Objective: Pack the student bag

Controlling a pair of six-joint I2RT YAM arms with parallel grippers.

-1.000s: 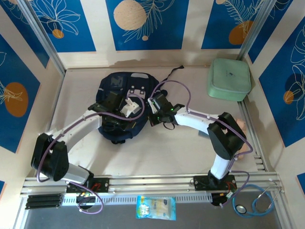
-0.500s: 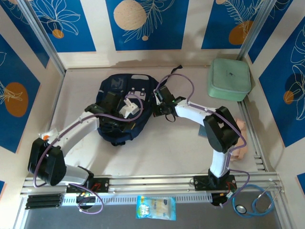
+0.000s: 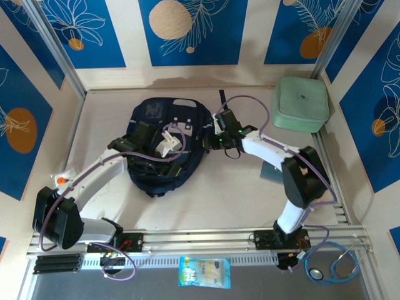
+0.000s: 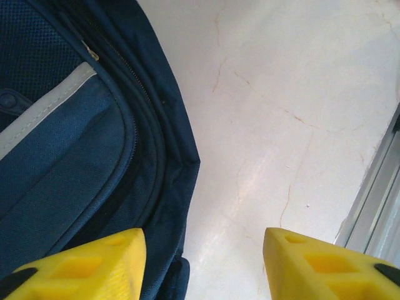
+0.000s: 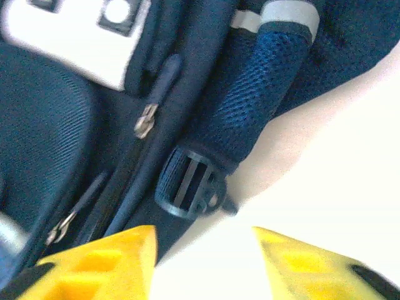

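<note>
Hovering over the student bag [image 3: 156,169], which lies flat on the table [image 3: 206,194] left of centre, both claws have their jaws apart with nothing between them. The left gripper [image 4: 203,244] hangs at the bag's edge, the right gripper [image 5: 203,247] above a strap buckle [image 5: 187,187] and zip pull [image 5: 147,120] on its right side. Opening the bag looks to be the step in hand, and the next move, I reckon, calls for pinching that small pull squarely.

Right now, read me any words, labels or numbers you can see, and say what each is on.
Nothing is legible.
Student bag: white marks on its pocket, too small to read.
Blue packet: print too blurred to read.
Pale green zip case: tiny dark mark, unreadable.
</note>
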